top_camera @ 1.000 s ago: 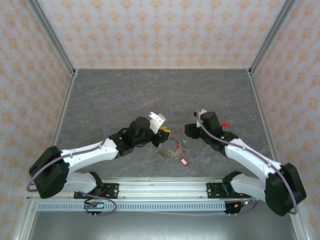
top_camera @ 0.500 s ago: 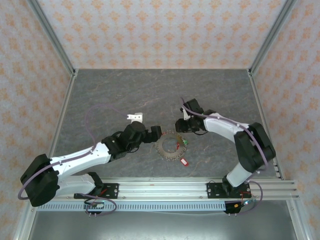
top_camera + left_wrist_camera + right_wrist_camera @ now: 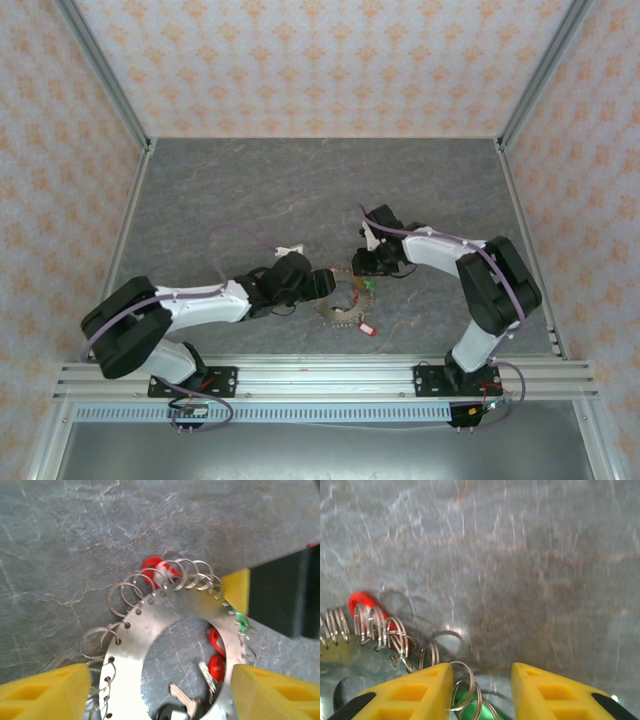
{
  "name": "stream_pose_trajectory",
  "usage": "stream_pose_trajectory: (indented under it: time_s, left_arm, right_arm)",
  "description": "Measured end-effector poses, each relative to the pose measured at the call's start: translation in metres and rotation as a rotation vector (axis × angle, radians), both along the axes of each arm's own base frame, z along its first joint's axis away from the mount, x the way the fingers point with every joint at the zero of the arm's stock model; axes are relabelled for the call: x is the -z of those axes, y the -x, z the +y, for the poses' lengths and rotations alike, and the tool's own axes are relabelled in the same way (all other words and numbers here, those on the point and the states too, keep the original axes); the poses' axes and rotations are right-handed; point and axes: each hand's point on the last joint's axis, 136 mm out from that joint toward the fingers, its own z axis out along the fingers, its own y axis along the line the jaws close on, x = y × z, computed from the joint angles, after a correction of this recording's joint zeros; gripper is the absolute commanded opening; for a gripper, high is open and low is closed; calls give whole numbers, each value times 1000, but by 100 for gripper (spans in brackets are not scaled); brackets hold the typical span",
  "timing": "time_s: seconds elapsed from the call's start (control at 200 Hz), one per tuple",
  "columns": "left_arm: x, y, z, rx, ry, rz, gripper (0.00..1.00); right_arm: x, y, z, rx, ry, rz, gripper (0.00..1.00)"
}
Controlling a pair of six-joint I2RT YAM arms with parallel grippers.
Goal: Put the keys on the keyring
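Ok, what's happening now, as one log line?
left gripper: open, around keyring | right gripper: open, at its rim | keys: red ones in centre

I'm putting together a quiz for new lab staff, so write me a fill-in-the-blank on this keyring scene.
1. The left fingers, one on either side of the keyring, are coloured ___.
2. In the top view, the key nearest the rail has a ___ head.
3. Between the right fingers shows a key head coloured ___.

Missing words: yellow; red; green.
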Motion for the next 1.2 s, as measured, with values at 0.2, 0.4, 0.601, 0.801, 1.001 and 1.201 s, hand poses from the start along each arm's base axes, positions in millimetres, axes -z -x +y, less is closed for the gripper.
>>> stream_pose_trajectory:
  time_s: [0.2,0.4,0.601,0.801,1.001,1.201]
  left_arm:
    - [16,-7,-13,-20,5,54,66]
    - [18,-19,-26,-28,16,55,66]
    - [17,-29,-38,-13,15,43,67]
    - [9,-29,-39,12,11,23,72]
    - [-35,-25,-24,3,26,-52,75]
    - [-33,-9,-7,-12,28,-37,57]
  right_arm:
    - [-2,31,-2,-9,-62,57,34]
    - [-4,49,-3,20,-115,87,36]
    - [-6,61,-6,37,-147,103,38]
    - [-14,57,-3,41,-164,80,40]
    - [-17,56,-1,49,-173,89,44]
    - [-20,54,-3,66,-172,77,45]
